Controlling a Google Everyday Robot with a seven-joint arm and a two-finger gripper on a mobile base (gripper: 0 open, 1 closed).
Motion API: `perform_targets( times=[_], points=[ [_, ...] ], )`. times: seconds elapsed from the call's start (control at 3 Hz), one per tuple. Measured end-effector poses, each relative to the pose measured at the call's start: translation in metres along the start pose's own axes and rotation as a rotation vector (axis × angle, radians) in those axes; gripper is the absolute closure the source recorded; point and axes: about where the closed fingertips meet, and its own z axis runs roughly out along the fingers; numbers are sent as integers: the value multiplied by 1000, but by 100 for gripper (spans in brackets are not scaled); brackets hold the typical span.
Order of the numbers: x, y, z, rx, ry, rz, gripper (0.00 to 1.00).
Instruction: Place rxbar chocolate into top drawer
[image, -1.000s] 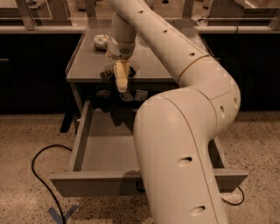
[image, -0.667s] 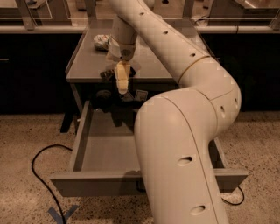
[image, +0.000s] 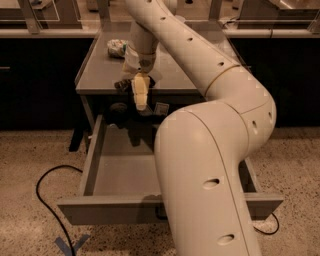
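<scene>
The cream two-finger gripper (image: 140, 95) hangs at the front edge of the grey table (image: 100, 75). The dark, flat rxbar chocolate (image: 122, 85) sits just left of it; it is not gripped. Below the gripper lies the wide grey metal top drawer (image: 125, 172), pulled open.

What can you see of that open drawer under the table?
The top drawer is wide, shallow and grey, metal by its look, pulled out toward the camera below the table top. Its flat floor and low left wall show; the robot's arm hides the right part. The gripper hangs above its back end, at the table's front edge.
</scene>
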Motion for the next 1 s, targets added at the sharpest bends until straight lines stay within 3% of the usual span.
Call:
perform_targets(
  times=[0.67, 1.0],
  points=[
    [1, 5, 7, -24, -8, 1, 2],
    [1, 5, 7, -24, -8, 1, 21]
  ],
)
